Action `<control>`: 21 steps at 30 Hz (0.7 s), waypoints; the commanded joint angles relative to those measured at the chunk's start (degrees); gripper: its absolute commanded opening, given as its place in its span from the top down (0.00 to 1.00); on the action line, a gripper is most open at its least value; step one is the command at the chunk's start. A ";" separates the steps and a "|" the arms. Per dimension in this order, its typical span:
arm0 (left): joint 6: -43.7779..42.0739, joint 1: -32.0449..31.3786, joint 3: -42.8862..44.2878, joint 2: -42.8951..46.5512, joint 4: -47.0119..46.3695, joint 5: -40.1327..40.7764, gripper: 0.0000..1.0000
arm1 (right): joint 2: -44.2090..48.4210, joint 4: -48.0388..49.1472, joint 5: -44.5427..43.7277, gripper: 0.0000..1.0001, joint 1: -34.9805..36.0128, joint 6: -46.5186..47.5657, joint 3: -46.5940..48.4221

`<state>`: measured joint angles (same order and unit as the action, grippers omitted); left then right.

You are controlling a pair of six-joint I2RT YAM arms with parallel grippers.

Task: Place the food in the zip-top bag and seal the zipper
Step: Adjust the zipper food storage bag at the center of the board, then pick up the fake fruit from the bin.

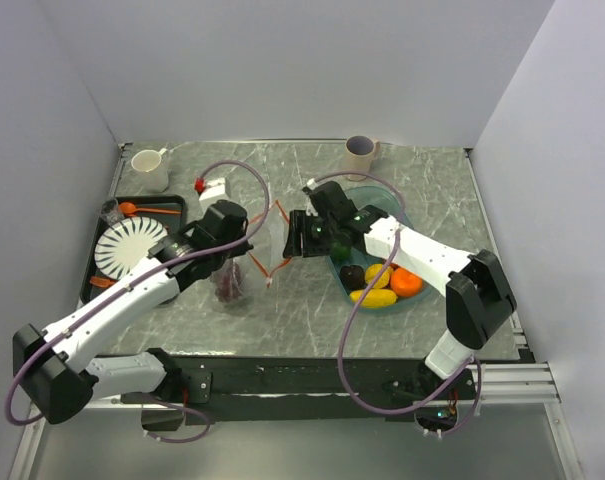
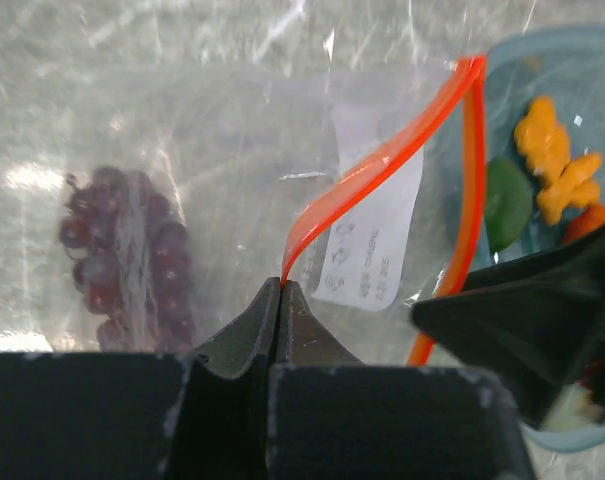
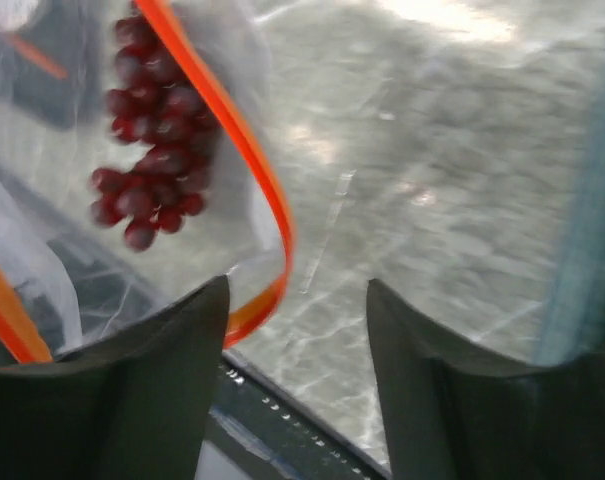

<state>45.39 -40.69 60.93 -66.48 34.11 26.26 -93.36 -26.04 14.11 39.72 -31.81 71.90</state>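
I am pinching the zipper (image 2: 382, 160), the firmest hold on this limp, slippery zip-top bag (image 2: 232, 130), in my closed left pincer (image 2: 282, 290), my right pincer (image 3: 297, 300) gaping empty.

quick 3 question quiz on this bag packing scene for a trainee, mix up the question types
1. True or false: the purple grape bunch lies inside the zip-top bag.
2. What is the left gripper pinching? A: the zipper. B: the purple grape bunch. C: nothing.
3. Short answer: is the right gripper open or shut, and is anything between its fingers?

Key
1. True.
2. A.
3. Open, with nothing between its fingers; it is at the bag's mouth.
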 commanded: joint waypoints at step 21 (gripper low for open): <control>-1.18 0.17 -1.16 -1.72 -9.15 -8.16 0.99 | 8.90 -0.25 -9.71 0.00 -22.94 3.42 -8.97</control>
<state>45.56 -40.69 58.83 -68.18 27.00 19.25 -82.48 -26.26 3.18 16.84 -30.24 60.40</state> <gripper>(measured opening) 0.013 0.998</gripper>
